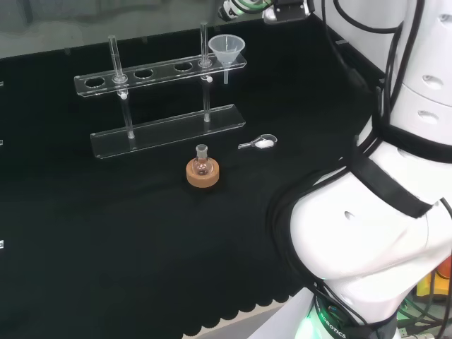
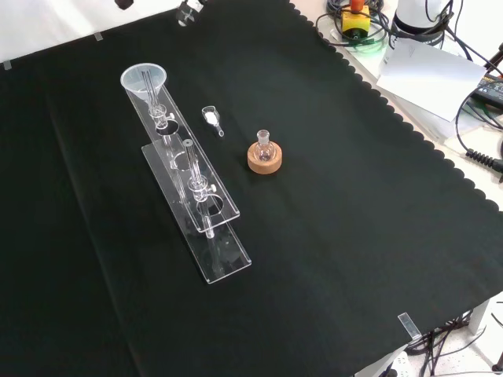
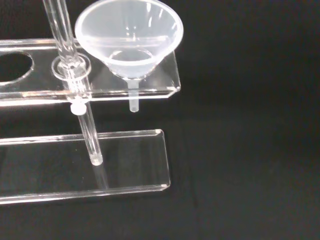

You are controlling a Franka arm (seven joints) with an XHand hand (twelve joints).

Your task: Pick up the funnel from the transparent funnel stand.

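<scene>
A clear plastic funnel [image 1: 227, 49] [image 2: 143, 78] [image 3: 129, 37] sits upright in the end hole of the transparent funnel stand [image 1: 162, 75] [image 2: 206, 210] [image 3: 30, 92], its stem hanging below the upper shelf. The stand has two upright rods, several empty holes and a flat base plate [image 1: 166, 132]. In the head view the funnel is at the stand's right end. A small part of the hand [image 1: 240, 8] [image 2: 189, 9] shows at the top edge, above and apart from the funnel. In the wrist view the funnel is close and large, with nothing touching it.
A small round flask on a cork ring [image 1: 203, 171] [image 2: 264, 155] stands in front of the stand. A little scoop with white powder [image 1: 260, 143] [image 2: 211, 116] lies beside it. Papers and cables [image 2: 428, 75] lie past the cloth's scalloped edge.
</scene>
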